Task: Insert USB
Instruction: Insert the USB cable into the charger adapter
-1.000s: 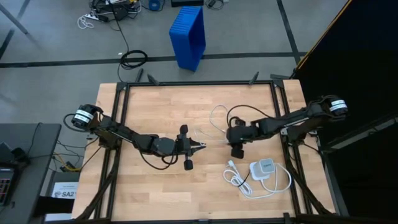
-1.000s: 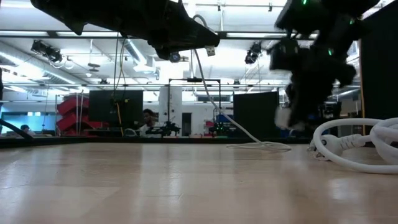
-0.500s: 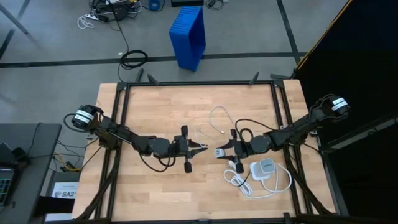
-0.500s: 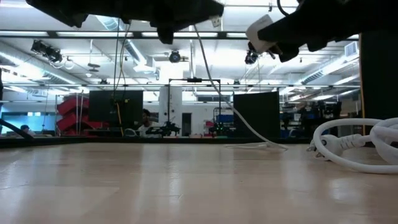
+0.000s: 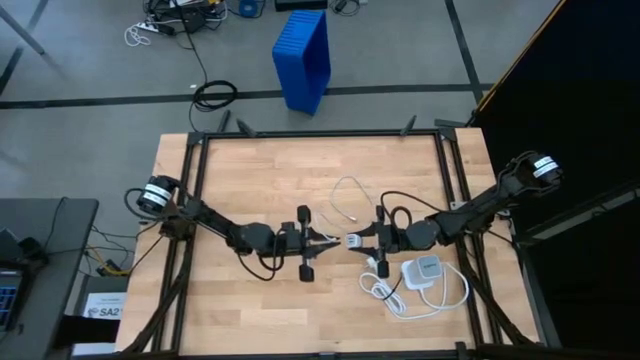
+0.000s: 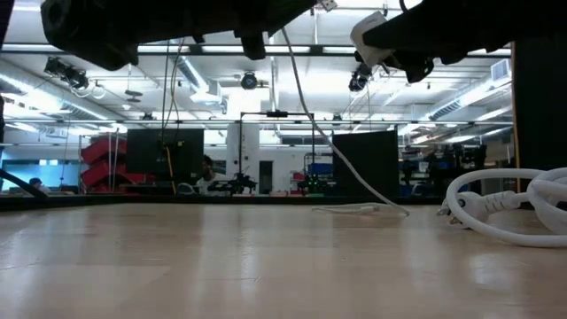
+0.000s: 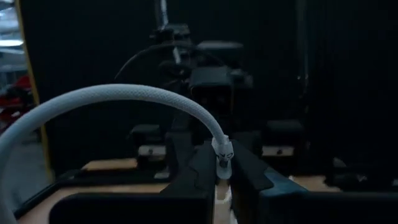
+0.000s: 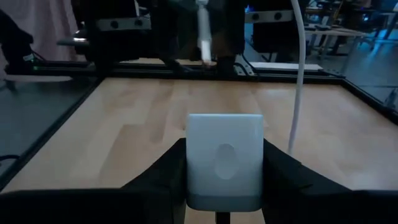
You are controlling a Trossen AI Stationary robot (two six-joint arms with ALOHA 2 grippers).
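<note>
**Plug and adapter closing in above mid-table**

Since half a second ago the left arm has stretched further toward the middle, so the gap between the two grippers has nearly gone, while the right arm sits much as it did.

The USB (image 7: 222, 163) is pinched at its plug end between the fingers of the left gripper (image 5: 328, 241), held clear of the table (image 5: 250, 170) above its middle; its thin white cable arches back from the plug and trails off to the boards behind. In the left wrist view the plug stands right in the slot between the fingertips, only its collar and the cable's root showing beyond them.

Facing it, the right gripper (image 5: 361, 240) is clamped on a small white adapter block (image 8: 224, 160), seated squarely between its fingers with one broad face toward the camera. On the table near the right arm lie the white charger block (image 5: 423, 270) and the thicker white cord (image 5: 392, 292), both untouched.

The risk, as I judge it, is misalignment: the port is not visible, and a plug slightly tilted or off-centre would butt against the adapter's face, slip in the pinch, or push the adapter askew. The trailing cable could also drag and twist the plug.
</note>
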